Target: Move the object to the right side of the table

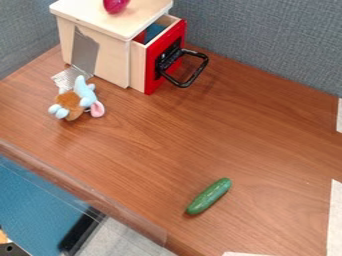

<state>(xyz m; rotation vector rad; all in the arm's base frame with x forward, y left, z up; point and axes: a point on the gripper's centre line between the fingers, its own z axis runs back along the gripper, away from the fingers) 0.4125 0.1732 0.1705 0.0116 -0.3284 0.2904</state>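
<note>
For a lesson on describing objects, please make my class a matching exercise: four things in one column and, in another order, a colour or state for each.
Column 1
1. Cucumber
2. Plush toy
3. Drawer
4. Drawer handle

Column 2
A. partly pulled out
B. light blue, brown and pink
C. black all over
D. green all over

Right pairs: 1-D, 2-B, 3-A, 4-C

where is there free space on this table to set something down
The widest bare patch of the table runs from below the drawer's black handle to the green cucumber. Another lies between the plush toy and the front edge. It is crowded at upper left, where the toy sits close to the wooden box.
</note>
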